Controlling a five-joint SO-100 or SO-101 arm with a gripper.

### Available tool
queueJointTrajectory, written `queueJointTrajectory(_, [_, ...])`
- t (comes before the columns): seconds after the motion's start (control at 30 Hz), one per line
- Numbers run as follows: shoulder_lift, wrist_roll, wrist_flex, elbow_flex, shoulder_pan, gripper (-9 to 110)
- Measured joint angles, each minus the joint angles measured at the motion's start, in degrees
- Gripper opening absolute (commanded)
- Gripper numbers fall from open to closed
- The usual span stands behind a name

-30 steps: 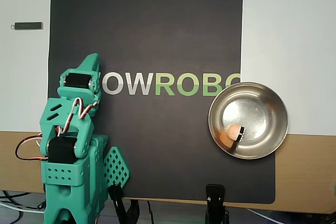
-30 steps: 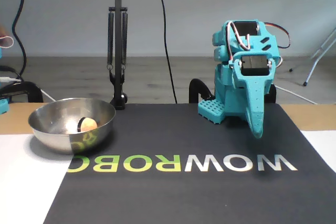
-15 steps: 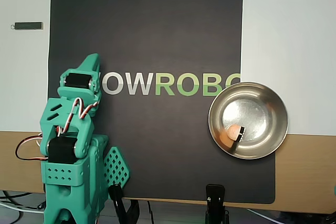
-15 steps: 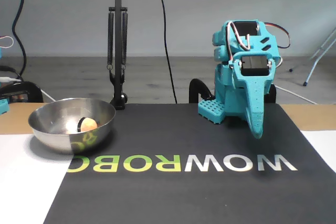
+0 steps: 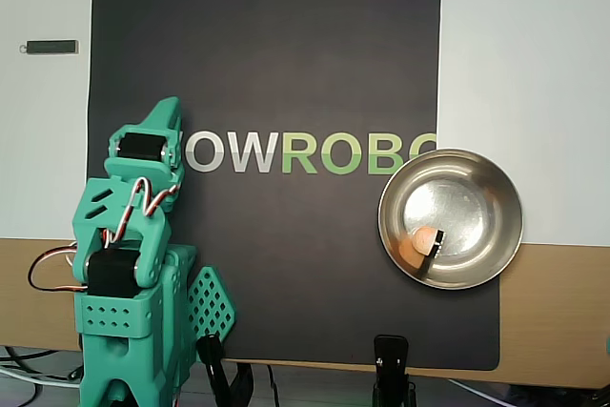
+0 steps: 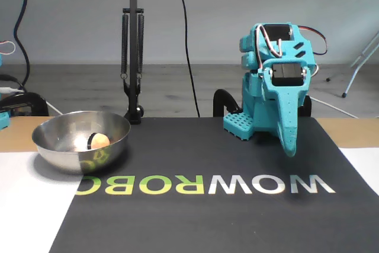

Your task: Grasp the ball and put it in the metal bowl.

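In the overhead view, going left to right, we first see a small dark stick [image 5: 50,47] on the white part of the surface [image 5: 515,64]. Then comes our green arm [image 5: 133,254], folded up at its base on the left side of the black mat [image 5: 286,64]. Our hand [image 5: 164,119] points up the picture toward the big letters [image 5: 310,152]. It looks pressed together and holds nothing, but we see it from above only, so we are not fully sure.

In the middle there are just the mat and the letters. At the near edge sit two black clamps [image 5: 391,361].

On the right is the bowl [image 5: 496,188], half on the mat and half off it. The ball [image 5: 414,243] lies inside it, near the left side, next to a small dark thing [image 5: 437,241] we cannot name. In the fixed view the sides are swapped: the bowl [image 6: 59,152] is on the left with the ball [image 6: 99,141] in it, and our arm [image 6: 275,87] is on the right, well apart from it.

So we think the job is done. The best thing now is to rest: keep the arm folded, stay away from the bowl, and do not bump the surface, so the ball stays put.

Next to the pictures from a moment ago, nothing differs. The arm, the bowl and the ball are all in the same spots.
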Motion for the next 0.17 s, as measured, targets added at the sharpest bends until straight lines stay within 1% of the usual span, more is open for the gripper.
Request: queueJointTrajectory(0.17, [0.0,0.0,0.0,0.0,0.0,0])
